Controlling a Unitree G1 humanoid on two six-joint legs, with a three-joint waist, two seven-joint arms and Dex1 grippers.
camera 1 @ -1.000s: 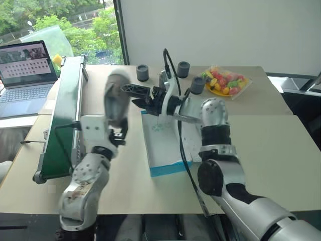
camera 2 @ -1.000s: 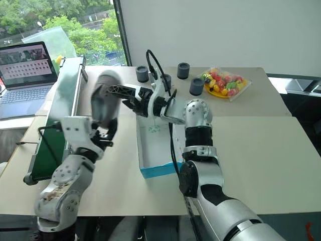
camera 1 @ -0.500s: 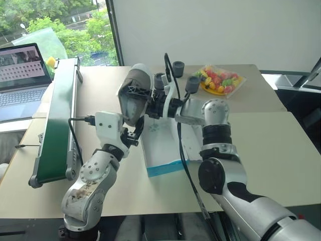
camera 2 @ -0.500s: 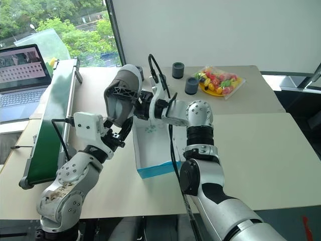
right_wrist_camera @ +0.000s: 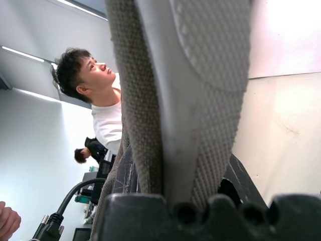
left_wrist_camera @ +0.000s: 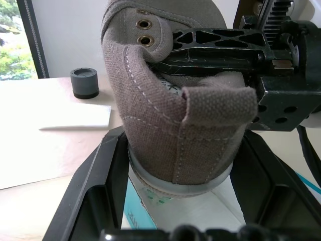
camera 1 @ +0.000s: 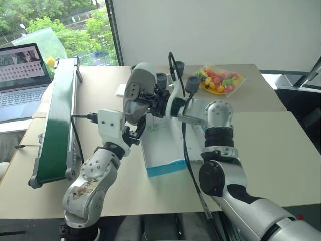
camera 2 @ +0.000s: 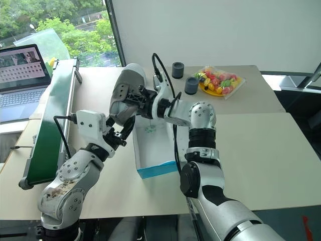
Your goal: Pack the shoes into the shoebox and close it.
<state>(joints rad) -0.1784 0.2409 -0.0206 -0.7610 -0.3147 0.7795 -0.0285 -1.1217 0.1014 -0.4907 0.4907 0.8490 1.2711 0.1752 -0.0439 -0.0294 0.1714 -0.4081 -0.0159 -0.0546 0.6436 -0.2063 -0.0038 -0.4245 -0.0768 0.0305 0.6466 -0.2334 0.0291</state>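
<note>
Above the open shoebox (camera 1: 163,145) on the tabletop (camera 1: 266,135), a grey shoe (camera 1: 138,93) stands toe-up. The left hand (camera 1: 134,131) clasps its heel (sole pinched too), while the right hand (camera 1: 145,100) has closed on its collar.

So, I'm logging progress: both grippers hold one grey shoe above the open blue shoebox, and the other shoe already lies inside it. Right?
Not quite: in the left eye view the shoebox holds no shoe, its white inside bare. The rest stands: left gripper and right gripper both hold the grey shoe above it.

Silver, scuffed arms with black joints, black cables and black latticed pincer fingers (left_wrist_camera: 210,42).
</note>
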